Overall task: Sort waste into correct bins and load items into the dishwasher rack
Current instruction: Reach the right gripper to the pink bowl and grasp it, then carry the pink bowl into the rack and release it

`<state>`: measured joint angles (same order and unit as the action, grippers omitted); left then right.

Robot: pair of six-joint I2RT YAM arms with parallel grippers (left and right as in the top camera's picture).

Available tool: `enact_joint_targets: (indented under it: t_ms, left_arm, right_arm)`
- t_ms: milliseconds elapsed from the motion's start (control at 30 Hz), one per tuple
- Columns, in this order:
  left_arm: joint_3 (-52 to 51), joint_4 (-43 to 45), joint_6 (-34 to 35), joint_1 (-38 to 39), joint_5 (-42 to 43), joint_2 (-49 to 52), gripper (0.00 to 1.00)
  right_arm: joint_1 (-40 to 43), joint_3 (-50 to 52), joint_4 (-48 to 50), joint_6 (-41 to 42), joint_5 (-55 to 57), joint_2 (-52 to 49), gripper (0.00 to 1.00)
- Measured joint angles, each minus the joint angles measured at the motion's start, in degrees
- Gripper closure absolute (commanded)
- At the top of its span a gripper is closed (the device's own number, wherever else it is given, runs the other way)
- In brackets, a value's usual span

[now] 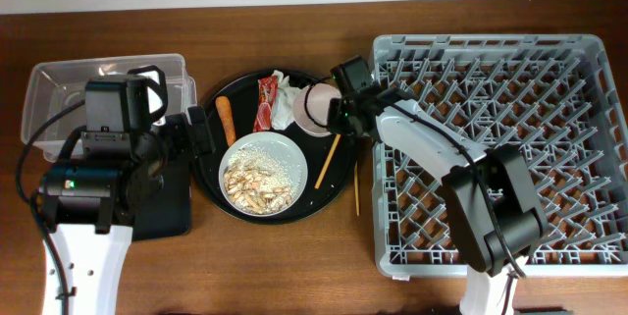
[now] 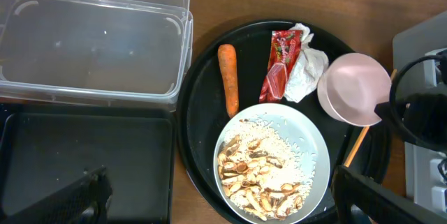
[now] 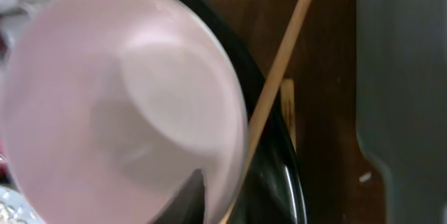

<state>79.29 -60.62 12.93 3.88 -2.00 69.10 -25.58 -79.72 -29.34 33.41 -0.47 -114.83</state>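
The small pink bowl (image 1: 312,107) sits at the back right of the round black tray (image 1: 334,192). My right gripper (image 1: 340,111) is shut on its right rim, with one finger inside the bowl (image 3: 105,98). The white plate (image 1: 294,153) holds rice and beige scraps (image 1: 257,173). The orange carrot stick (image 1: 227,119), red wrapper (image 1: 266,104) and white tissue (image 1: 285,97) lie behind it. Chopsticks (image 1: 328,161) lean over the tray's right edge. My left gripper (image 1: 186,136) is open and empty, above the tray's left edge. The light-blue cup is out of view.
The clear tub (image 1: 59,84) stands at the back left, with the shallow black tray (image 1: 167,207) in front of it under my left arm. The grey dishwasher rack (image 1: 549,89) fills the right side. A second chopstick (image 1: 356,183) lies between the round tray and the rack.
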Motion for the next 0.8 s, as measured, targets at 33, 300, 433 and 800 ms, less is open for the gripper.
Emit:
enact_joint_targets:
  t_ms: [33,300,433,800]
  left_arm:
    - [0.0,0.0,0.0,0.0,0.0,0.0,0.01]
    - [0.0,0.0,0.0,0.0,0.0,0.0,0.01]
    - [0.0,0.0,0.0,0.0,0.0,0.0,0.01]
    - [0.0,0.0,0.0,0.0,0.0,0.0,0.01]
  right_arm:
    - [0.0,0.0,-0.3,-0.1,0.0,0.0,0.96]
    - [0.0,-3.0,-2.2,-1.0,-4.6,0.1,0.96]
    - [-0.9,-10.3,-15.7,-3.6,2.8,7.8,0.96]
    - [6.0,-12.2,-40.8,-4.9,62.2,20.7,0.96]
